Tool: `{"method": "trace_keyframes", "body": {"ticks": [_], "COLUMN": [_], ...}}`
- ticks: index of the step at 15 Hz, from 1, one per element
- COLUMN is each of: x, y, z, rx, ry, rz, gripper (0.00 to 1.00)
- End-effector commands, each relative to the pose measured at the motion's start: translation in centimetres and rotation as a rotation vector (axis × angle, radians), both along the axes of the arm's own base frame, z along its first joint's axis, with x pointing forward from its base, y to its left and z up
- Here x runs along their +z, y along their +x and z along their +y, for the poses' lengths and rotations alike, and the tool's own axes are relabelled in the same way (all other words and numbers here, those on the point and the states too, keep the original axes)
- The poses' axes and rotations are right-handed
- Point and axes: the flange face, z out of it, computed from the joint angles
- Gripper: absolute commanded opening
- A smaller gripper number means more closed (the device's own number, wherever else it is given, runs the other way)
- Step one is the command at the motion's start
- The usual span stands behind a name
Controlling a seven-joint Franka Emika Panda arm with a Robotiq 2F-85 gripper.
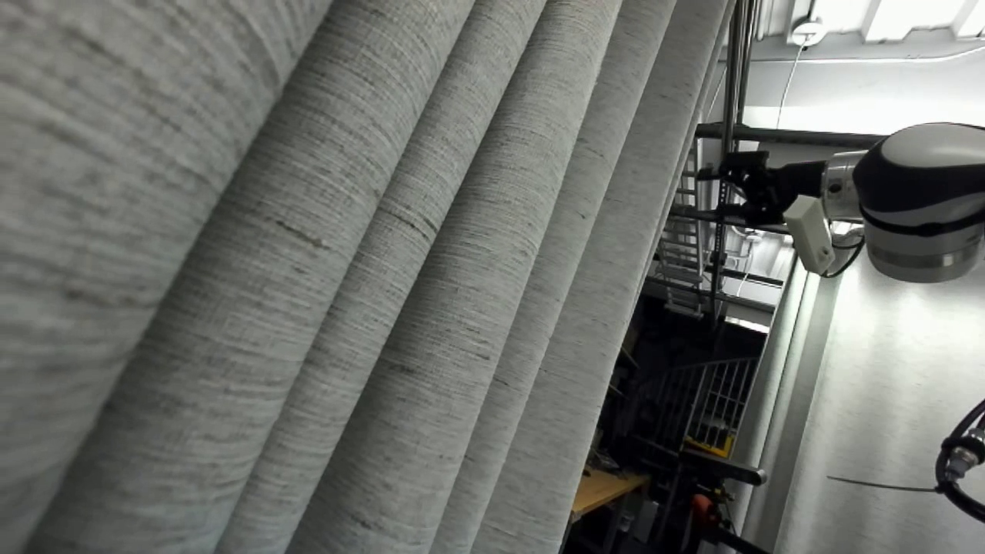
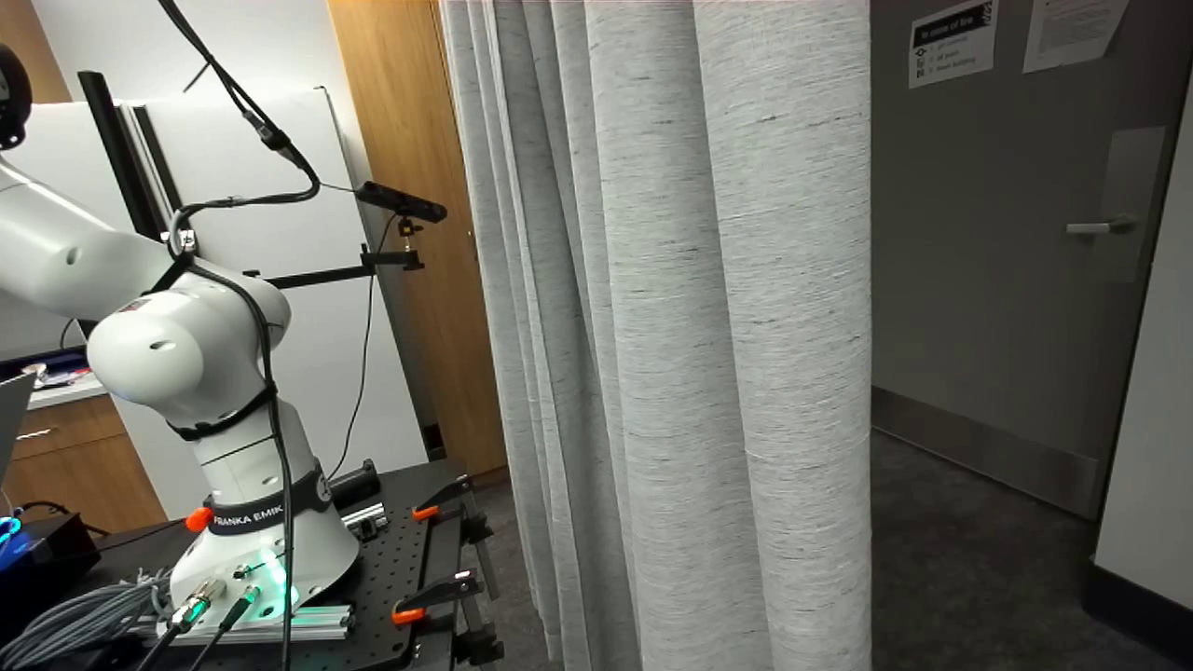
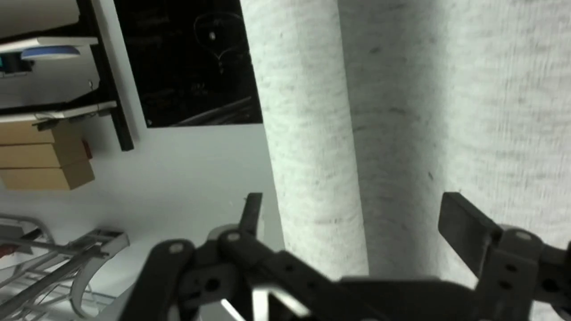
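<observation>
A light grey curtain (image 1: pixel 431 277) with vertical folds fills much of an exterior view. In an exterior view the curtain (image 2: pixel 690 335) hangs to the right of the robot arm (image 2: pixel 186 345), whose gripper is out of that frame. My gripper (image 1: pixel 709 194) stands beside the curtain's edge, fingers pointing toward it. Seen from the wrist, the gripper (image 3: pixel 352 198) is open, its two fingers wide apart. The curtain's edge fold (image 3: pixel 312 133) appears between them, nearer the left finger. No contact shows, and how far the cloth lies beyond the fingertips I cannot tell.
A camera on a bracket (image 2: pixel 401 200) juts out between arm and curtain. The robot base stands on a black perforated table (image 2: pixel 391 550). Behind the curtain is a grey door (image 2: pixel 1007 242). The wrist view shows a dark panel (image 3: pixel 192 62), stacked boxes (image 3: pixel 44 156) and metal railings (image 3: pixel 67 272).
</observation>
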Motion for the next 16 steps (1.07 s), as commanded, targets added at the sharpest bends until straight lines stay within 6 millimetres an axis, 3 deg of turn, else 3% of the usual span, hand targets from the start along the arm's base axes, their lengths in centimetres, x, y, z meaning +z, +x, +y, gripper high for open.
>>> {"method": "trace_keyframes", "body": {"ticks": [1, 2, 3, 12, 16], "x": [3.8, 4.2, 2.7, 3.6, 1.3], "y": [0.3, 0.1, -0.4, 0.0, 0.2], "z": [-1.0, -0.9, -0.6, -0.6, -1.3], "rx": [-0.035, -0.018, -0.027, -0.026, -0.055], "ry": [0.035, 0.038, 0.017, 0.022, 0.024], "rz": [-0.133, -0.130, -0.087, -0.100, -0.041], "gripper": [1.00, 1.00, 1.00, 1.00, 1.00]}}
